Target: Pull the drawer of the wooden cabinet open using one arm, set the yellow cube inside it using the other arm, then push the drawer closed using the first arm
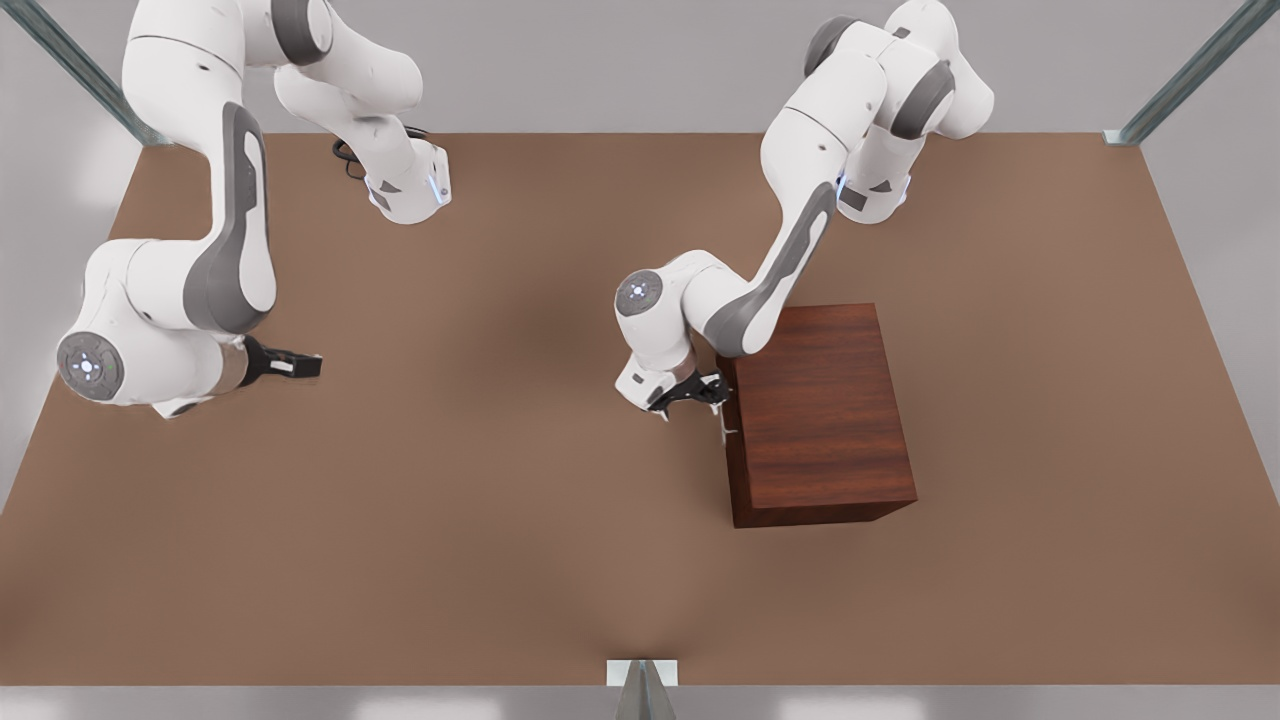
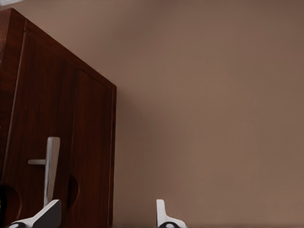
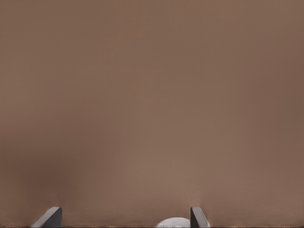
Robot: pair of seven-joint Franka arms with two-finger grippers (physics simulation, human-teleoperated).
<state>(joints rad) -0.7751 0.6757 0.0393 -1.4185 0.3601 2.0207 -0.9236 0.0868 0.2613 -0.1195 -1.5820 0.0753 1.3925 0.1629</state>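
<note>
Front view first: on its left the right gripper (image 1: 300,366) waits low over the table (image 1: 500,520), fingers spread on nothing. Moving right, the left gripper (image 1: 700,392) sits just beside the wooden cabinet (image 1: 820,420), fingers spread, one tip close to the silver handle (image 2: 50,166) though I can't quite tell if it touches. The drawer (image 2: 57,156) looks shut. Pushing it shut was the last step, and it is done; next the fingers must leave the bar and back away from the cabinet. I can't spot the yellow cube.
</note>
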